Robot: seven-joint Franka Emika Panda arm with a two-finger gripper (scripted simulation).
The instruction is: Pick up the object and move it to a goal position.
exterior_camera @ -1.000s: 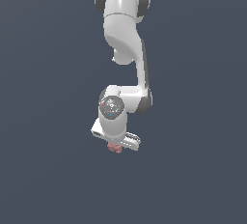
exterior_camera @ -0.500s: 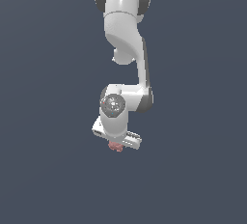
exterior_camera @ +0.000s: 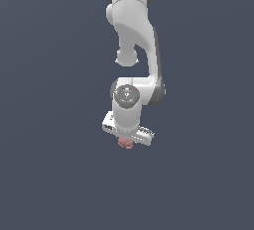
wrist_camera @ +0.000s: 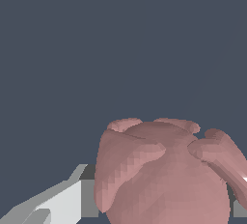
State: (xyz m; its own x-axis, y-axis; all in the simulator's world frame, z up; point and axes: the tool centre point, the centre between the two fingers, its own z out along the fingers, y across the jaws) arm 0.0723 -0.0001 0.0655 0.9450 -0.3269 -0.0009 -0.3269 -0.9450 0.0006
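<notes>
The white Franka arm (exterior_camera: 134, 35) hangs down against a plain dark grey-blue backdrop, its wrist pointing downward. The end effector (exterior_camera: 127, 142) is clenched on the small, dusty pink-red, lumpy rounded blob (exterior_camera: 126, 143), which sits directly beneath its white body, peeking out below. In the wrist view the blob (wrist_camera: 164, 175) fills the near field, its little knobs spread outward, with one pale grey finger (wrist_camera: 58, 203) just beside it, touching its flank.

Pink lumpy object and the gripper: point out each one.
pink lumpy object (wrist_camera: 164, 175), wrist view, on its broad rounded body.
gripper (exterior_camera: 127, 142), exterior view, midway between the fingertips, just under the white hand.
</notes>
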